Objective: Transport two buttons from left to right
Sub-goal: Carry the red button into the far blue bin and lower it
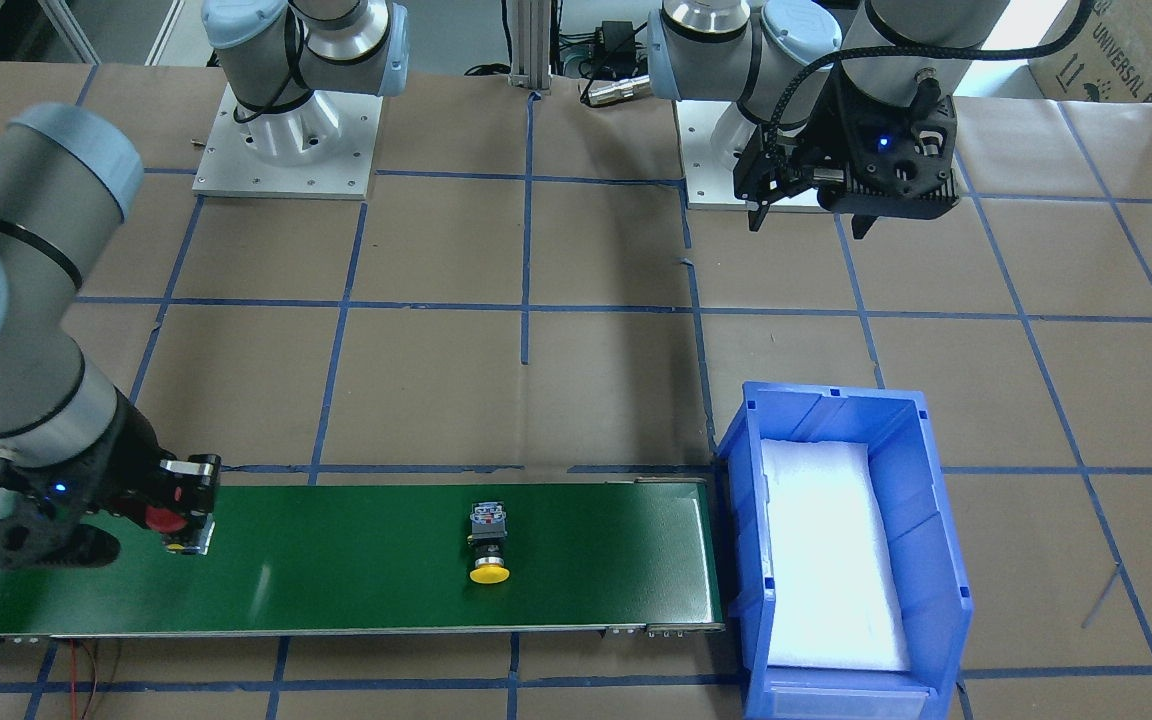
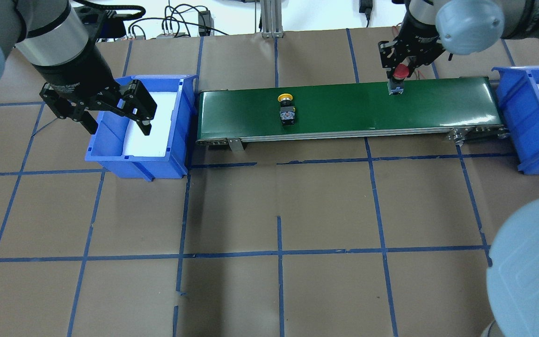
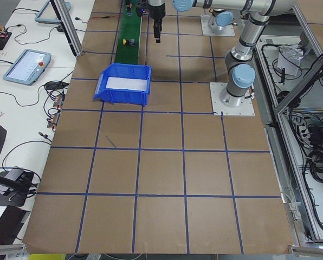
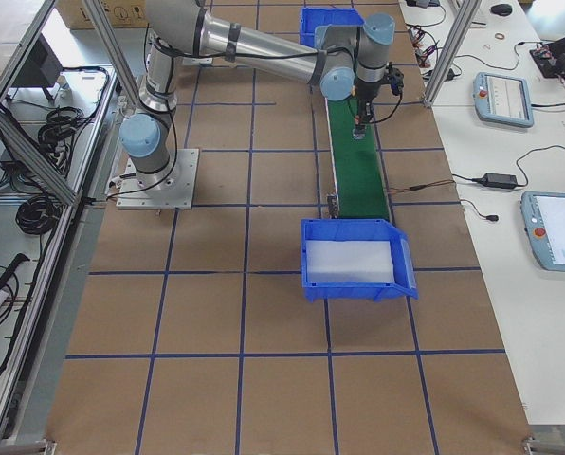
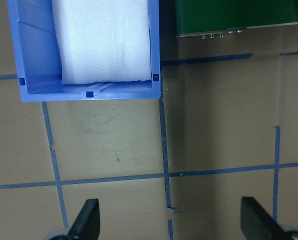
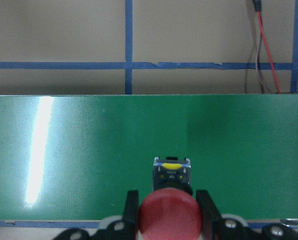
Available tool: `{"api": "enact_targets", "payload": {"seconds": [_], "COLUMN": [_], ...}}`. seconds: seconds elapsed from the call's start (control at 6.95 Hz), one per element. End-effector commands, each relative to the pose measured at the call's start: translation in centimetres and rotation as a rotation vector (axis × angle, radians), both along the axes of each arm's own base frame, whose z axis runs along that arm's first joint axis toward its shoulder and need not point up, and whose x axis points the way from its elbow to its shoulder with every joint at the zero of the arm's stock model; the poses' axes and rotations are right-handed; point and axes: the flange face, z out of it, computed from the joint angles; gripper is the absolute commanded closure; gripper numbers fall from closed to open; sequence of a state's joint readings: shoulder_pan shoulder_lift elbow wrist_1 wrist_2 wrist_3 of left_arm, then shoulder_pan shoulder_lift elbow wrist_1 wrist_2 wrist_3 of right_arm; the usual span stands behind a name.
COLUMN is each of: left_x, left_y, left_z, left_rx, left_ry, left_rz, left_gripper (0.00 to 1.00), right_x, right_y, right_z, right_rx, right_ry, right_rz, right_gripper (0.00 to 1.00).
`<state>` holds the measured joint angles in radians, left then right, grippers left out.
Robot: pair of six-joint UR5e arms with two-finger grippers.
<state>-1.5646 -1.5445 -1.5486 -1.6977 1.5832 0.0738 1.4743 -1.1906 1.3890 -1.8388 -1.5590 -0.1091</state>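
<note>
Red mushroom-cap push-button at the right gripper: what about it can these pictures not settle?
- Grip: in the right wrist view, the red mushroom-cap push-button hides whether the right gripper presses it.

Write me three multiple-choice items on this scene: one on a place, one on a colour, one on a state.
1. The yellow button lies:
A on the green belt
B on the floor
C in a person's hand

2. The cap between the right gripper's fingers is:
A yellow
B green
C red

3. The left gripper is:
A shut on a button
B open and empty
C shut and empty

Answers:
1 A: the overhead view shows it lying mid-belt.
2 C: the right wrist view shows the red button's cap held between the fingers.
3 B: the left wrist view shows its fingers wide apart with nothing between them.
</note>
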Motion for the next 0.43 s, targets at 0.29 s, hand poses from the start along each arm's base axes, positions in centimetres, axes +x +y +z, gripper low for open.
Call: {"api": "enact_targets", "payload": {"seconds": [0.29], "left_x": [0.0], "left_y": [0.1], "left_z": [0.0], "left_rx": [0.0], "left_ry": [-0.002], "left_rz": [0.003], "left_gripper": [0.0], "right_x": [-15.7], "right_y": [7.1], "right_z": [10.2], "right_rx": [-0.003], "right_ry": [0.013], "right_rz": [0.028], "right_gripper": [0.93]}}
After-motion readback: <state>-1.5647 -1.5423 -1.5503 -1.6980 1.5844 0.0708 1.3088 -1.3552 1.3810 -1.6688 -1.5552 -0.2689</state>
